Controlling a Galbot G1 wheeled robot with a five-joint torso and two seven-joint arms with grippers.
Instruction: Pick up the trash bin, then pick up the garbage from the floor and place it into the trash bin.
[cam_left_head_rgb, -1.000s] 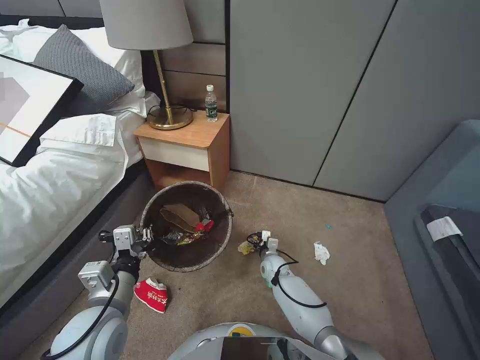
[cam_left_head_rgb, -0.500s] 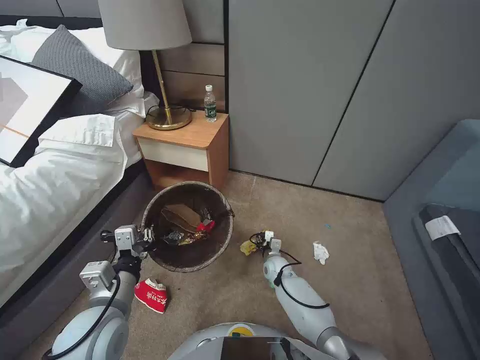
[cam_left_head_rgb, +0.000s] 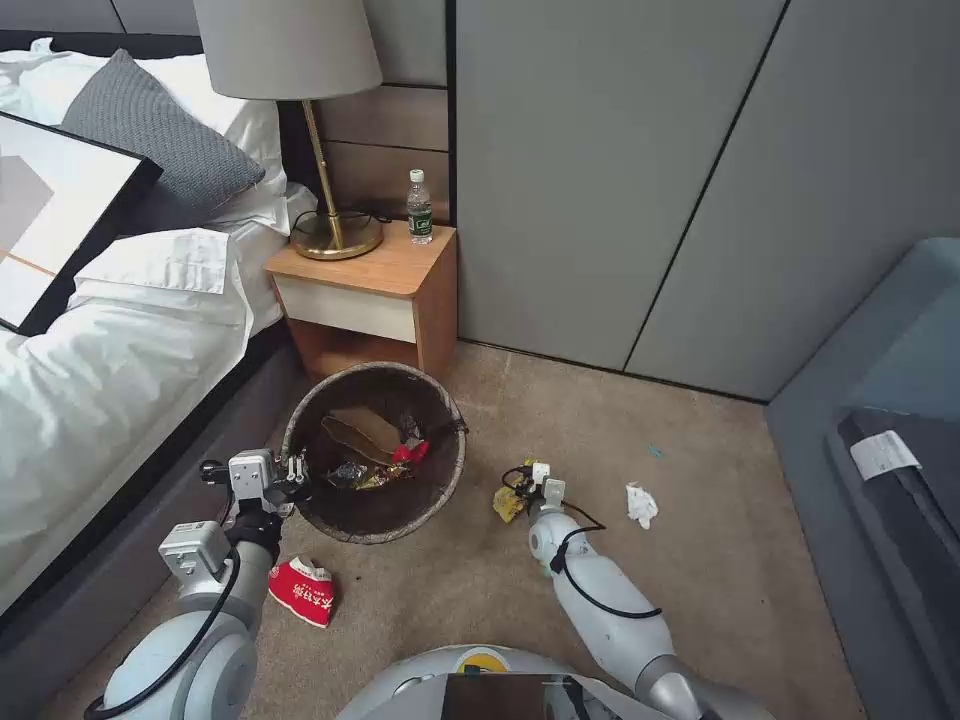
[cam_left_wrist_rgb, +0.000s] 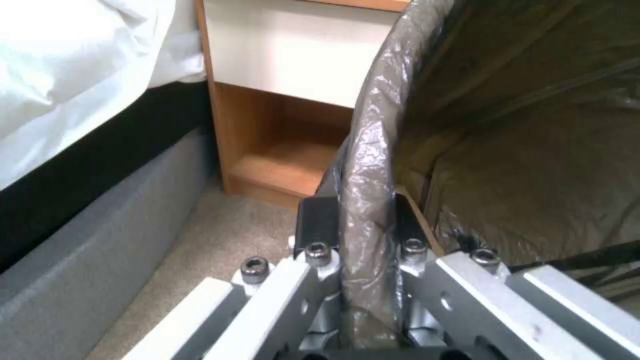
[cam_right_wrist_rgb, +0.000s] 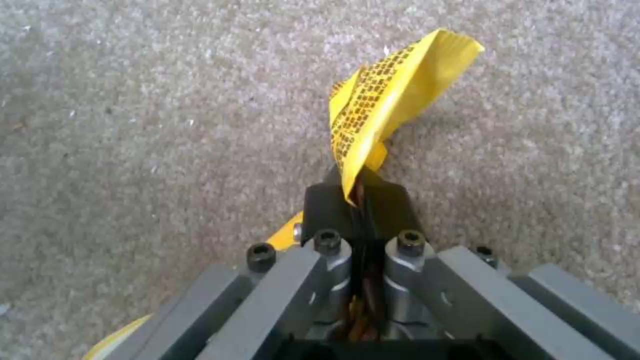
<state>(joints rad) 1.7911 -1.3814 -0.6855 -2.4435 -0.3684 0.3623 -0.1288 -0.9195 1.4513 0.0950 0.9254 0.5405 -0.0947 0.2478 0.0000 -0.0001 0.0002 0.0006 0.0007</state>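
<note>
Just right of the trash bin, the right gripper has its jaws pinched on a yellow wrapper, which sticks up out of the jaws, barely off the carpet. The bin's mouth lies to the left of that load. The left gripper clamps the bag-lined rim on the bin's near-left side. A red cup lies near the bin; a white tissue further right.

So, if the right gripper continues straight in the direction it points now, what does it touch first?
Probably bare carpet. The right gripper, shut on the yellow wrapper, points down at the floor, though the depth is unclear.
</note>
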